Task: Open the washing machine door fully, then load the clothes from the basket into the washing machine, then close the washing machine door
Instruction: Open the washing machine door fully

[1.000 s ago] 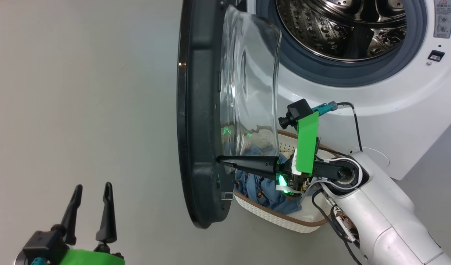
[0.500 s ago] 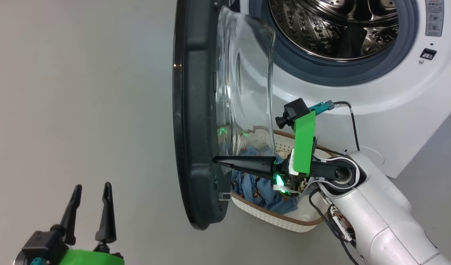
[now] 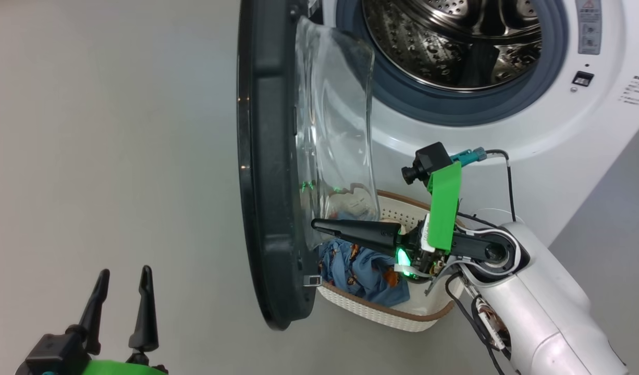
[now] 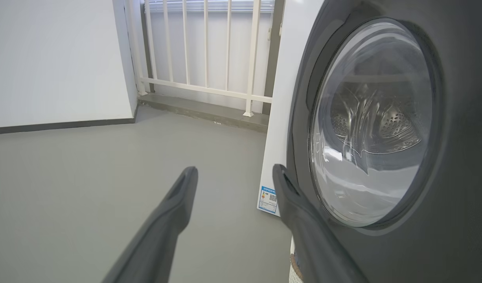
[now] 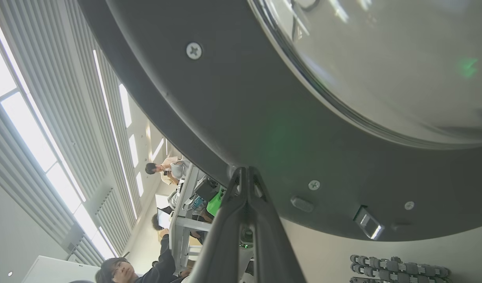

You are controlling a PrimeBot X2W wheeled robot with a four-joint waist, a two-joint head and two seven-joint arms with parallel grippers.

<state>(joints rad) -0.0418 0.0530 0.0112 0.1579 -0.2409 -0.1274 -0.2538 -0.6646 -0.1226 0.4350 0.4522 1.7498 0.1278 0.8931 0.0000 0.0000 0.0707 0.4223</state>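
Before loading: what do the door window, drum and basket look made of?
Door window: clear, thick, glossy, distorting what's behind it; likely glass, possibly plastic.
Drum: shiny perforated metal with mirror-like reflections, probably stainless steel.
Basket: matt cream moulded plastic, judging by its regular holes; its brown rim looks woven, perhaps moulded too.

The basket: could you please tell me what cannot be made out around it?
- Head view: left end of the basket is distorted behind the glass of the washing machine door.
- Head view: the right pincer covers some of the clothes, preventing a count.
- Head view: the drum is cut off at the top edge.
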